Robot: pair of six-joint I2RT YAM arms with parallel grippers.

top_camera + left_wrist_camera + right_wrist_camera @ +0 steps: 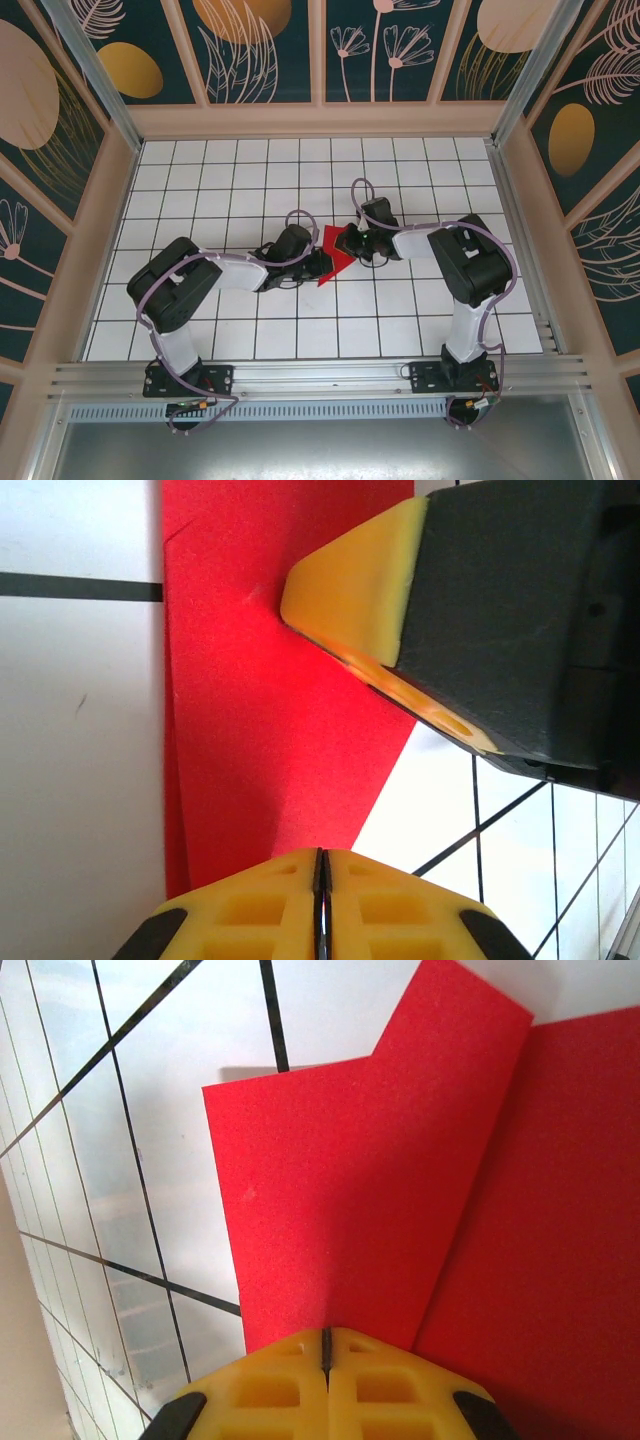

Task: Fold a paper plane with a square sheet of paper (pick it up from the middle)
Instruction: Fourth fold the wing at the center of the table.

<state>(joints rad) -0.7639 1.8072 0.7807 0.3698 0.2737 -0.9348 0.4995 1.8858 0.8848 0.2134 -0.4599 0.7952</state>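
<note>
Crowding the red sheet (pixel 335 260) mid-table, both closed or nearly so.
Right gripper (pixel 326 1345) pinches its raised flap; left gripper (pixel 320 865), slightly open, touches opposite.

The sheet of paper (pixel 337 258) is plain bright red. The tabletop (pixel 230 180) is white with a thin dark grid. The left end effector (pixel 320 860) and right end effector (pixel 326 1338) are yellow. The walls (pixel 270 45) are dark teal with golden and peach plant patterns.

A white tabletop (pixel 250 190) ruled in a black grid lies evenly lit. Dark teal wall panels (pixel 265 50) printed with pale leaves and gold ovals stand at 9, 12 and 3 o'clock, set in pale wooden framing (pixel 320 120). An aluminium rail (pixel 320 375) runs along 6 o'clock.
</note>
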